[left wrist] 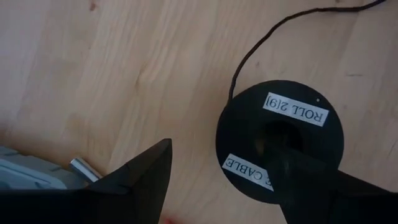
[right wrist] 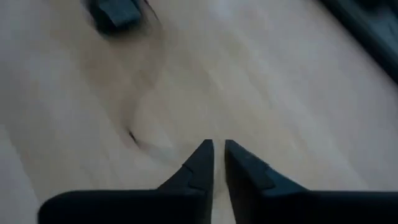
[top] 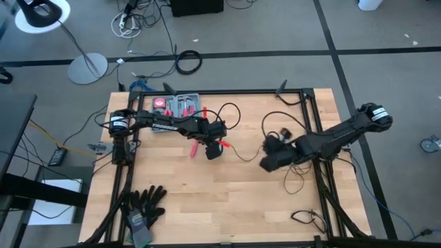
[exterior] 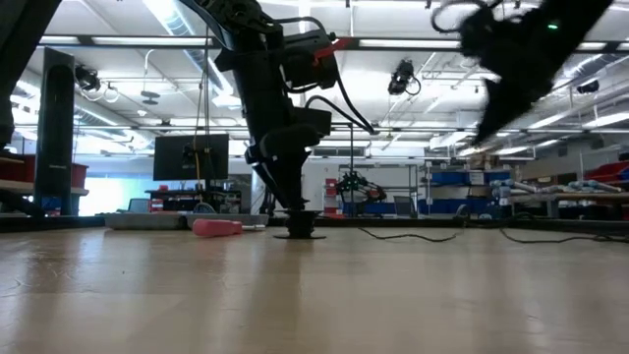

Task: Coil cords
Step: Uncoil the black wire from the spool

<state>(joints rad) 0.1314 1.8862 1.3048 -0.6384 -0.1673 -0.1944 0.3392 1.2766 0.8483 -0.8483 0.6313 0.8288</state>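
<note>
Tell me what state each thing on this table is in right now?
Left gripper: open, one finger on the spool.
Spool: flat on the table, label side up.
Cord: loose, uncoiled across the table.
Right gripper: nearly shut, above the table, holding nothing visible.
Gloves: lying near the table's edge.

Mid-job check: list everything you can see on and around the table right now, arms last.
cord: one, black, thin, loose across table centre
spool: one, black, labelled, beneath left gripper
tool tray: one, grey, red-handled tools inside, far left
pink object: one, beside spool
gloves: pair, black, near left corner
table: one, light wood
left gripper: open, over spool
right gripper: nearly shut, nothing visibly held, right of centre
</note>
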